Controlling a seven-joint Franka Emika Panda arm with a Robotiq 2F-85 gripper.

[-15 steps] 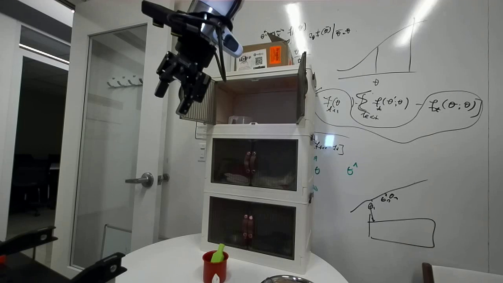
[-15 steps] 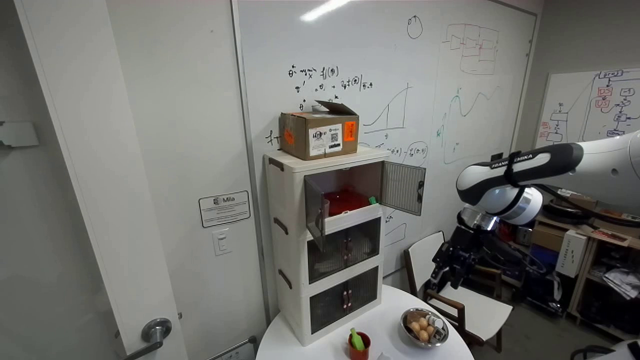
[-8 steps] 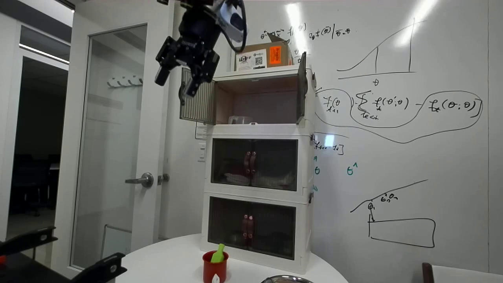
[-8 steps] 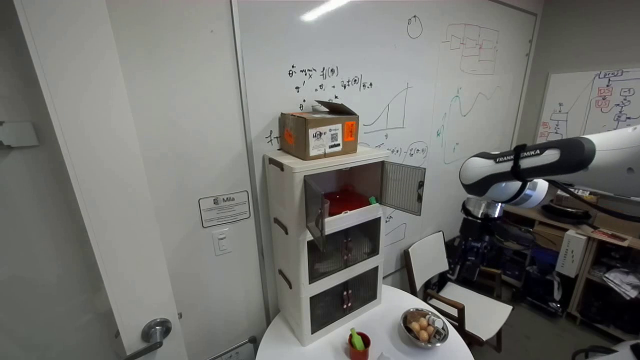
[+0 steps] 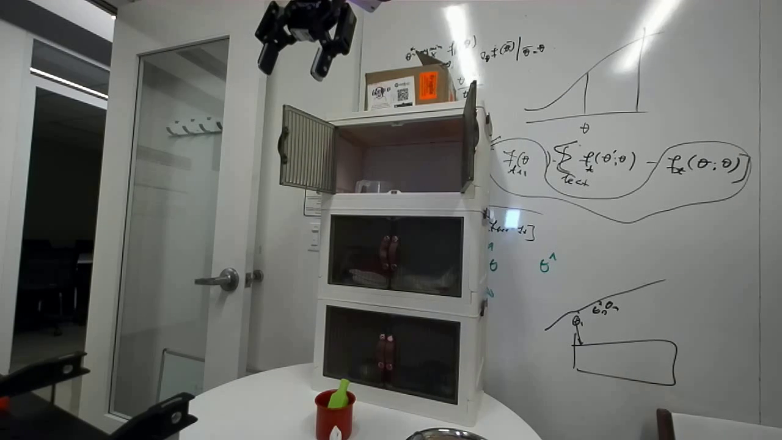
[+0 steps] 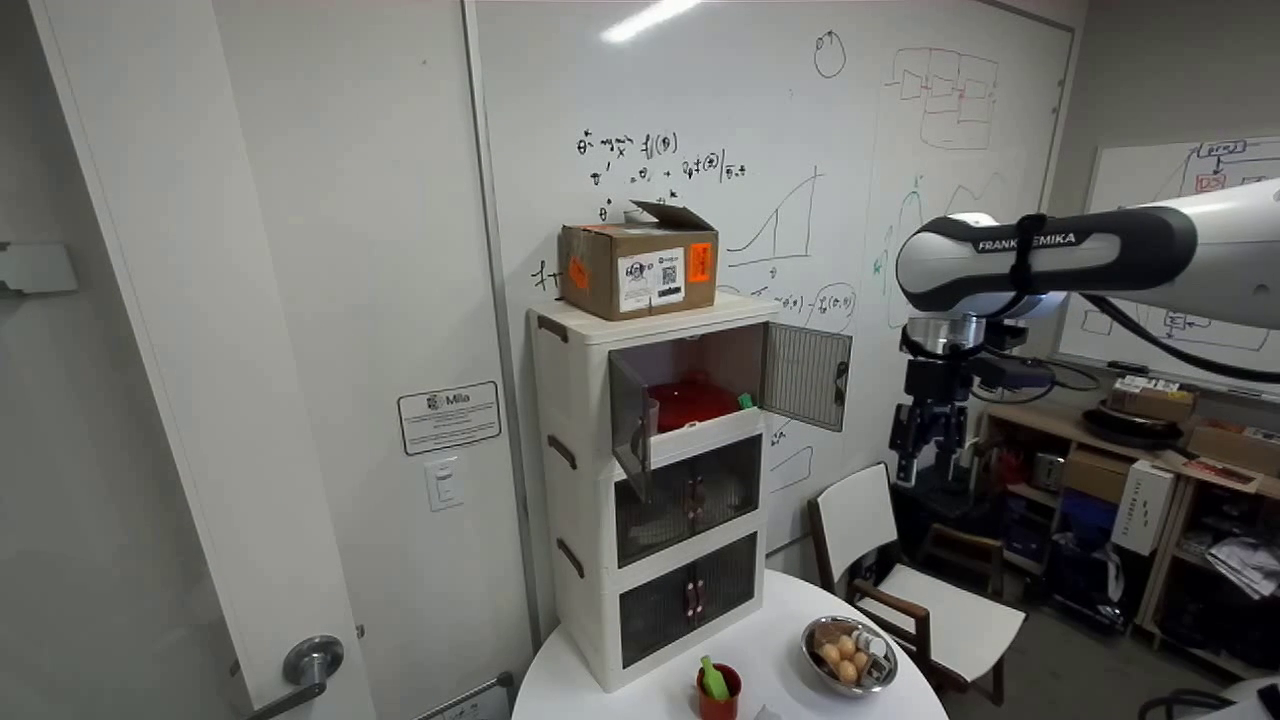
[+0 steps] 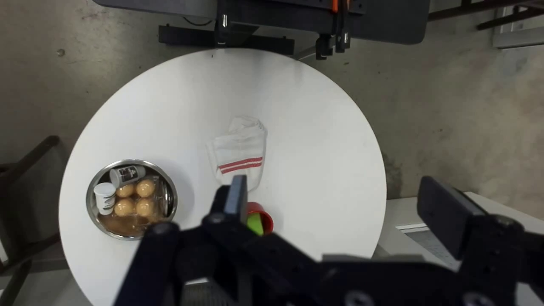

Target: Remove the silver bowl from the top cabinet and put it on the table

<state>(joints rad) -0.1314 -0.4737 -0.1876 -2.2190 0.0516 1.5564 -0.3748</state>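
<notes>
The silver bowl (image 6: 825, 683) stands upright on the white round table (image 7: 318, 148), holding several brown eggs and small containers. The wrist view shows the bowl (image 7: 172, 191) at the left; only its rim (image 5: 446, 434) shows in an exterior view. The top cabinet (image 6: 700, 432) has both doors open. A red object (image 6: 690, 403) and a small green piece (image 6: 745, 401) lie inside, with a clear container (image 5: 374, 186) near the front. My gripper (image 6: 925, 472) points down, open and empty, high above the table and away from the cabinet. It also shows in an exterior view (image 5: 293, 67).
A red cup (image 6: 718, 708) with a green utensil and a folded white cloth (image 7: 240, 148) are on the table. The open doors (image 5: 308, 150) stick out from the cabinet. A cardboard box (image 6: 640, 270) sits on top. A chair (image 6: 945, 605) stands beside the table.
My gripper has risen and turned from a tilted pose to pointing straight down. Its fingers stay open. The bowl, cabinet doors and other objects have not moved.
</notes>
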